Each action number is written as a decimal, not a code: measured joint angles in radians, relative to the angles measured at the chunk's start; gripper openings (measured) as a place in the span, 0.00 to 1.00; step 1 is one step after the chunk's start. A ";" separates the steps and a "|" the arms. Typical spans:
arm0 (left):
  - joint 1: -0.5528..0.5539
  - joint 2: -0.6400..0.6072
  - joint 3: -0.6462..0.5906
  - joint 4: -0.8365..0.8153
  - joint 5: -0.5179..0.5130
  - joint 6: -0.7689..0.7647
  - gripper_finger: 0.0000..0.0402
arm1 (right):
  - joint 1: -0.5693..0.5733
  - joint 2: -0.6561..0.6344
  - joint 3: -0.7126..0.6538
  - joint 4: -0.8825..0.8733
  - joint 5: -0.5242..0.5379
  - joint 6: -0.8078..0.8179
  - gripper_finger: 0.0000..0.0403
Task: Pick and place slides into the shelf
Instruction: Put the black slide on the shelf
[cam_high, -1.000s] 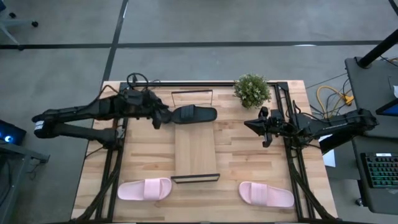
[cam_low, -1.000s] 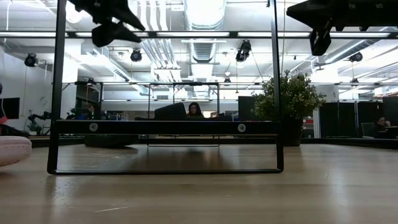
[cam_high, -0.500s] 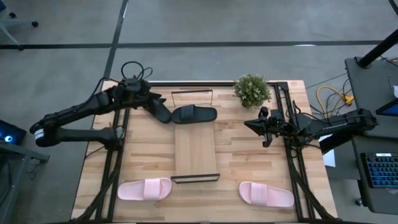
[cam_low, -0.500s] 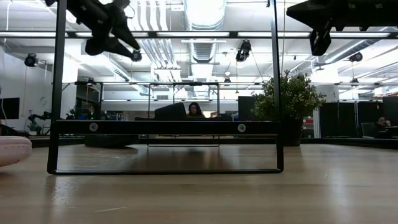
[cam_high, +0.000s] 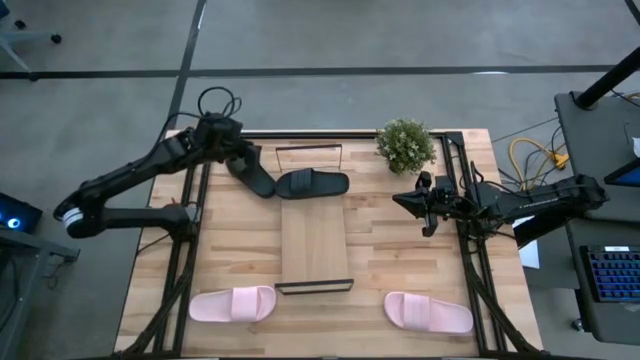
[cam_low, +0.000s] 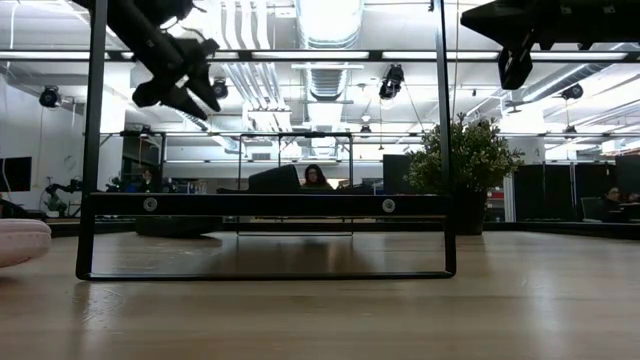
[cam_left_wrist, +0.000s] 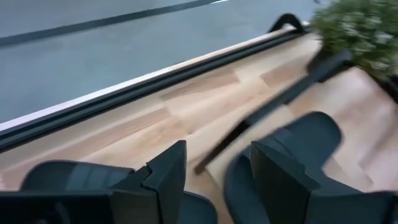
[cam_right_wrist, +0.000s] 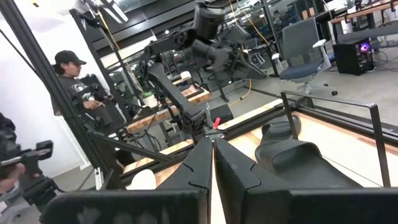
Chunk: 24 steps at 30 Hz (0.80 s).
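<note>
The left gripper (cam_high: 262, 187), fingers spread, hangs just beside the black slide (cam_high: 313, 184) on the shelf (cam_high: 314, 245). The right gripper (cam_high: 401, 201), pressed together, waits over the bench (cam_high: 240, 260)

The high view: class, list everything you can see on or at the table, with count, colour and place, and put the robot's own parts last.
Black slides: two, black, one on the far end of the shelf, one on the table just left of it.
Pink slides: two, pale pink, near edge of the table, one left, one right.
Shelf: one, light wood with black frame ends, table centre.
Plant: one, green, far side, right of centre.
Table: one, light wood.
Left gripper: open, beside the left black slide.
Right gripper: shut, waiting over the table's right side.
</note>
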 joint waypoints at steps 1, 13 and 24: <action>0.015 0.008 0.001 -0.001 0.000 0.000 0.41 | 0.000 0.000 0.000 0.000 0.000 0.000 0.02; 0.168 0.160 0.103 -0.153 -0.045 0.003 0.41 | 0.000 0.000 0.000 0.000 0.000 -0.001 0.02; 0.246 0.359 0.271 -0.340 -0.048 0.136 0.41 | 0.000 0.000 0.000 0.000 0.001 0.000 0.02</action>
